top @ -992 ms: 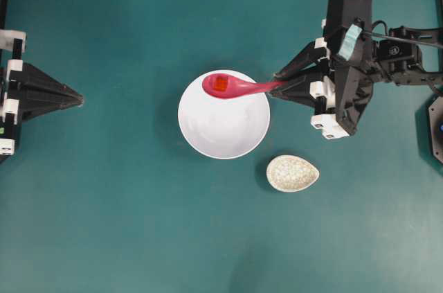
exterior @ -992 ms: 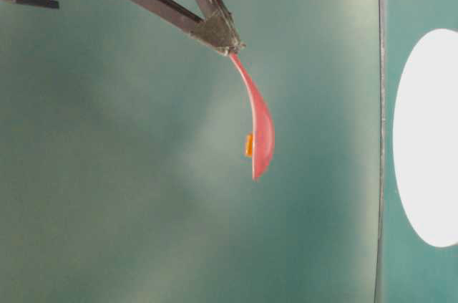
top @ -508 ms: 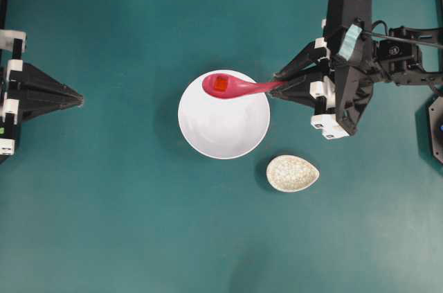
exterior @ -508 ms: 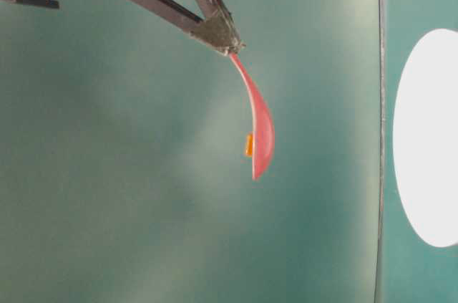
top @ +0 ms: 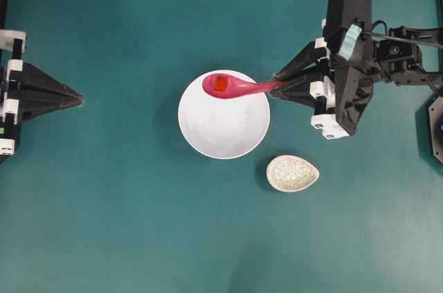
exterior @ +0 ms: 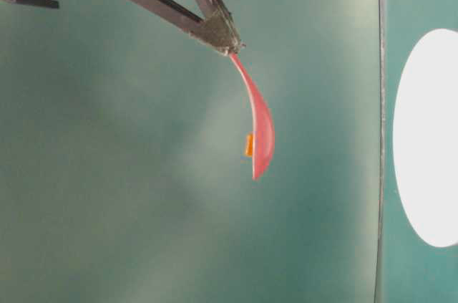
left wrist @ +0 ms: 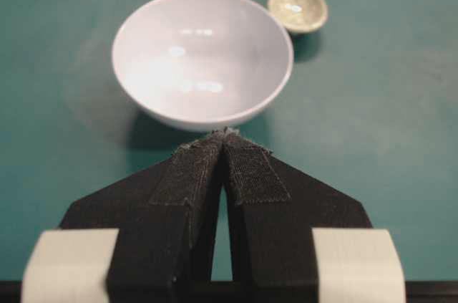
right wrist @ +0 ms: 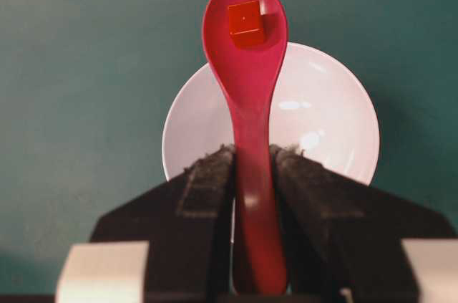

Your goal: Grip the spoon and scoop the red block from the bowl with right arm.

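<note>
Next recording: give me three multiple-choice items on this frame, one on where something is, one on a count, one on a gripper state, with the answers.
1. Where is the red block?
A. in the scoop of the spoon
B. on the bottom of the bowl
C. in the speckled dish

2. How many dishes stand on the table?
A. one
B. two
C. three

3. What state is the right gripper in?
A. wide open, holding nothing
B. shut on the spoon's handle
C. shut on the bowl's rim

Answers:
1 A: the right wrist view shows the cube lying in the scoop.
2 B: only the white bowl and the small speckled dish appear in the overhead view.
3 B: both fingers press against the handle.
</note>
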`<state>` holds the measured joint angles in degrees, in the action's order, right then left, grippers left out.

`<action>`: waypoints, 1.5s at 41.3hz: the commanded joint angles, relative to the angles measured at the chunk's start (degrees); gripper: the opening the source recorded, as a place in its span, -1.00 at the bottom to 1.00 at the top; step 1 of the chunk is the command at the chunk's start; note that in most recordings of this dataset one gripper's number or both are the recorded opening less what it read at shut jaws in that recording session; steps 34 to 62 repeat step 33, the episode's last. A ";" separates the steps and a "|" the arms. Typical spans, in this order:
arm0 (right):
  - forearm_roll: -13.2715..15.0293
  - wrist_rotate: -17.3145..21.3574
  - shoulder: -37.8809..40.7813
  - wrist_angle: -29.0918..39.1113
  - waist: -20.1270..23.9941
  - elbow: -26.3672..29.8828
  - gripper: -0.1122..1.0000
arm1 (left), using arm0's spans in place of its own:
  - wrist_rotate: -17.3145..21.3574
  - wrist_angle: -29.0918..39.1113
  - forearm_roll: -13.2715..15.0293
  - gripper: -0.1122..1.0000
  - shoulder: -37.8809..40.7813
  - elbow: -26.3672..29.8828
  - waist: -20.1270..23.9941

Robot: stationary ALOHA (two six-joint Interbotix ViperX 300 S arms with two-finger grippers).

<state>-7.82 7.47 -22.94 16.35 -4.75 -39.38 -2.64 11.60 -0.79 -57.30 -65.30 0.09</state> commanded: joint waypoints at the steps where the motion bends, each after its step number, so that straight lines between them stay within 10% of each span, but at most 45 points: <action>1: 0.09 0.00 -0.97 -0.26 -0.09 1.58 -0.37 | 0.18 -0.53 -0.09 -0.81 0.18 1.76 0.00; 62: 0.18 -0.09 -1.05 -0.09 -0.26 1.32 -0.37 | 0.18 -1.23 -0.09 -0.81 0.18 1.85 0.00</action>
